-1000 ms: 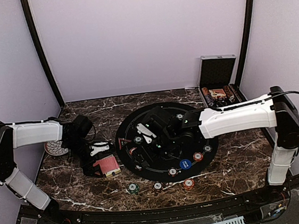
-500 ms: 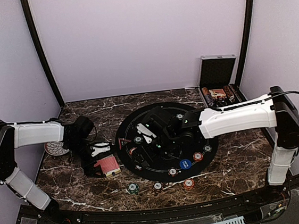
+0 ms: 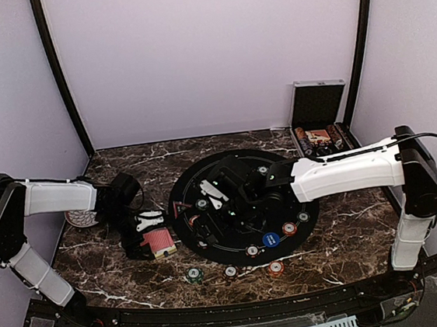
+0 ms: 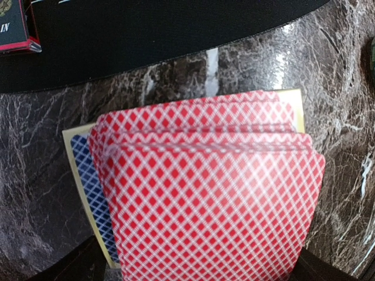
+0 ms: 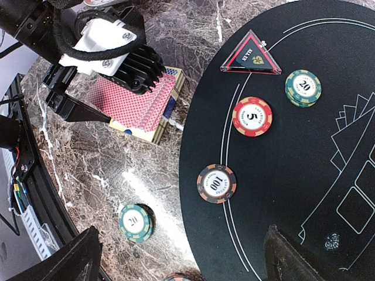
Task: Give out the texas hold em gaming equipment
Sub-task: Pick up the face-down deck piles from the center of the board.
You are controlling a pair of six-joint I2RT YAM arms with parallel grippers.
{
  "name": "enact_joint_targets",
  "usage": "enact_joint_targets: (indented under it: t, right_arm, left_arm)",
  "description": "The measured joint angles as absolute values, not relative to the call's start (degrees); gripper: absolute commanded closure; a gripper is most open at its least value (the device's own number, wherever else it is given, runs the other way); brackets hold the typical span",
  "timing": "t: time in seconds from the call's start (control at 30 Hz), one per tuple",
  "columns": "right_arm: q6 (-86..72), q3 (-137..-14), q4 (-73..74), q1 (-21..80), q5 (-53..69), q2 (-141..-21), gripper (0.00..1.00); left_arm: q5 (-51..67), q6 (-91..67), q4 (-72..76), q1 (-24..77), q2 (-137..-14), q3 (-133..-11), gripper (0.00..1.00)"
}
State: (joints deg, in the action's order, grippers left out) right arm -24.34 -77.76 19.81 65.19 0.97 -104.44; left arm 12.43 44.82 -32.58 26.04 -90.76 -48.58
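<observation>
a green chip (image 3: 193,275) lies by the worktop's (image 3: 343,236) near edge. behind it, toward the left edge, the left claw (image 4: 199,270) straddles fanned red cards (image 4: 211,187) (grip: cannot tell). the right claw (image 5: 184,257) gapes, released, over the central mat (image 5: 304,175). a case (image 3: 319,114) stands at the far right corner.

A round mat (image 3: 220,249) lies mid-tabletop (image 3: 343,228). Cards (image 3: 158,242) lie just left of it, with a plate (image 3: 80,218) farther left. Chips (image 3: 270,239) sit on the mat's near right edge. Loose chips (image 3: 231,271) lie on the tabletop before it. A case (image 3: 319,118) stands back right.
</observation>
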Motion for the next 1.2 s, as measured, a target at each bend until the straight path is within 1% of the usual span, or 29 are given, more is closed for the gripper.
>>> enact_joint_targets:
  t: [0.2, 0.4, 0.47, 0.57, 0.63, 1.0, 1.03, 1.1, 1.13, 1.2]
  right_arm:
    - [-24.7, -77.7, 19.7, 65.1, 1.0, -104.4, 0.07]
    - [-26.1, -76.6, 19.3, 64.2, 1.7, -104.4, 0.10]
    - [-26.7, -76.4, 19.3, 63.8, 2.0, -104.4, 0.10]
    - [-27.6, -76.3, 19.1, 63.3, 2.8, -104.4, 0.12]
    - [-28.2, -76.1, 18.8, 63.0, 3.2, -104.4, 0.12]
    - [-30.7, -75.5, 17.5, 62.1, 6.0, -104.5, 0.14]
    - [-30.9, -75.4, 17.4, 61.8, 6.4, -104.5, 0.14]
    - [-31.6, -75.1, 16.9, 61.4, 7.1, -104.5, 0.15]
    - [-32.0, -75.0, 16.7, 61.1, 7.5, -104.7, 0.15]
    - [-32.5, -75.0, 16.2, 60.7, 8.3, -105.1, 0.15]
  left_arm:
    - [12.4, 44.8, -32.4, 26.0, -90.7, -48.4, 0.01]
    - [12.5, 45.3, -31.5, 26.0, -89.9, -47.4, 0.01]
    - [12.4, 45.4, -31.3, 26.0, -89.6, -47.1, 0.03]
    - [12.4, 45.5, -31.0, 26.1, -89.3, -46.7, 0.12]
    - [12.1, 45.5, -30.9, 26.0, -89.2, -46.6, 0.16]
    - [10.9, 45.3, -30.3, 26.4, -89.2, -46.6, 0.24]
    - [10.8, 45.2, -30.3, 26.5, -89.2, -46.6, 0.23]
    - [10.6, 45.1, -30.3, 26.6, -89.2, -46.6, 0.14]
    - [10.7, 45.0, -30.2, 26.6, -89.2, -46.6, 0.06]
    - [10.7, 45.0, -30.0, 26.8, -89.1, -46.5, 0.02]
